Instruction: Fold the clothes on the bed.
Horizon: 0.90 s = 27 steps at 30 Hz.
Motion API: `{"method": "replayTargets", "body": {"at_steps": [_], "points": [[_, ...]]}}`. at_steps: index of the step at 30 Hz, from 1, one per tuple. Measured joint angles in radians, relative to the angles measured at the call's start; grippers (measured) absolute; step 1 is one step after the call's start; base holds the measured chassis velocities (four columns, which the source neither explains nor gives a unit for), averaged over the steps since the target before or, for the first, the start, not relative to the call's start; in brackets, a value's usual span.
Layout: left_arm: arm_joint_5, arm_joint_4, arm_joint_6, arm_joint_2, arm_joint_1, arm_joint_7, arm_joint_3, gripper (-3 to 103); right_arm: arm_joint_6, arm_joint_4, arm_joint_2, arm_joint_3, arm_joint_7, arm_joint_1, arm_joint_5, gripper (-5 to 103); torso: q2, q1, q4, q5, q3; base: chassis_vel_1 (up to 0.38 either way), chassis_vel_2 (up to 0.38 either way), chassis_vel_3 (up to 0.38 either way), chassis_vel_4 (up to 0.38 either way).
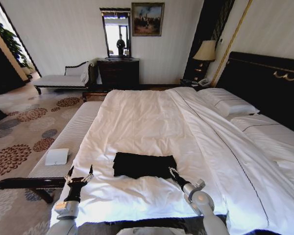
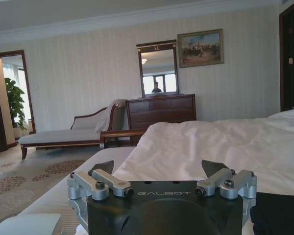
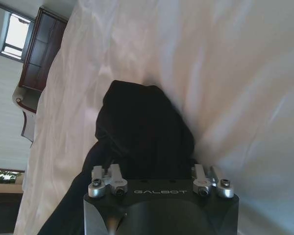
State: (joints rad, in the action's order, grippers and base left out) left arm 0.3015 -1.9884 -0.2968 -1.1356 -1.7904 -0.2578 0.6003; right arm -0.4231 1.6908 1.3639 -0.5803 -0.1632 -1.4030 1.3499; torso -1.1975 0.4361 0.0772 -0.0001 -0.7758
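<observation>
Folded T-shirt [image 1: 144, 165] on bed [image 1: 152, 122] — right gripper [image 1: 173, 172] seemingly touching it.

T-shirt [image 1: 144, 165] on bed [image 1: 152, 117] near foot edge; left hand [image 1: 79, 174] left of it, right hand [image 1: 172, 172] at its right corner.

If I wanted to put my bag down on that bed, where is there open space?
The white duvet lies bare between the folded black T-shirt and the pillows. The striped bench is free beyond the white pad. The near edge is crowded: left gripper and right gripper flank the shirt.
</observation>
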Motion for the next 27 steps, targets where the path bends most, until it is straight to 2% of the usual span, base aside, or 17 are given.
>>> {"method": "replayTargets", "body": {"at_steps": [1,2,6,8,9,10,12,22,25,27], "points": [[0.0,0.0,0.0,0.0,0.0,0.0,0.0,100,0.004,-0.002,0.001,-0.001,-0.001,0.0,-0.004,54,0.0,0.0,0.0,0.0,0.0,0.0,0.0,0.0,0.0],[0.0,0.0,0.0,0.0,0.0,0.0,0.0,100,0.004,-0.002,0.001,-0.001,-0.001,0.0,-0.004,54,0.0,0.0,0.0,0.0,0.0,0.0,0.0,0.0,0.0],[0.0,0.001,0.0,0.0,0.0,0.0,0.0,100,0.028,-0.007,0.001,0.003,0.002,0.0,-0.052,33,0.0,0.0,-0.0002,0.0002,0.0,0.0,0.0,0.0,0.0],[0.0,0.001,0.0,0.0,0.0,0.0,0.0,100,0.028,-0.007,0.001,0.003,0.002,0.0,-0.052,33,0.0,0.0,-0.0002,0.0002,0.0,0.0,0.0,0.0,0.0],[0.0,0.001,0.0,0.0,0.0,0.0,0.0,100,0.036,-0.005,0.002,0.004,0.003,0.0,-0.066,27,0.0,0.0,-0.0002,0.0003,0.0,0.0,0.0,0.0,0.0],[0.0,0.001,0.0,0.0,0.0,0.0,0.0,100,0.044,0.003,0.004,0.006,0.002,-0.001,-0.081,16,0.0,0.0,-0.0002,0.0003,0.0,0.0,0.0,0.0,0.0],[0.0,0.001,0.0,0.0,0.0,0.0,0.0,100,0.057,0.016,0.007,0.01,0.0,-0.002,-0.107,8,0.0,0.0,-0.0002,0.0003,0.0,0.0,0.0,0.0,0.0],[0.0,0.001,0.0,0.0,0.0,0.001,0.0,100,0.091,0.113,-0.023,-0.01,-0.008,-0.02,-0.251,7,0.0,0.0,-0.0003,0.0,0.0,0.0,0.0,0.0,0.0],[0.0,0.001,0.0,0.0,0.001,0.001,0.0,100,0.111,0.136,-0.059,-0.047,-0.001,-0.021,-0.365,7,0.0,0.0,-0.0001,0.0001,0.0,0.0,0.0,0.0,0.0],[0.0,0.001,0.0,0.0,0.001,0.001,0.0,100,0.112,0.139,-0.069,-0.056,0.0,-0.02,-0.379,7,0.0,0.0,-0.0001,0.0001,0.0,0.0,0.0,0.0,0.0]]}}
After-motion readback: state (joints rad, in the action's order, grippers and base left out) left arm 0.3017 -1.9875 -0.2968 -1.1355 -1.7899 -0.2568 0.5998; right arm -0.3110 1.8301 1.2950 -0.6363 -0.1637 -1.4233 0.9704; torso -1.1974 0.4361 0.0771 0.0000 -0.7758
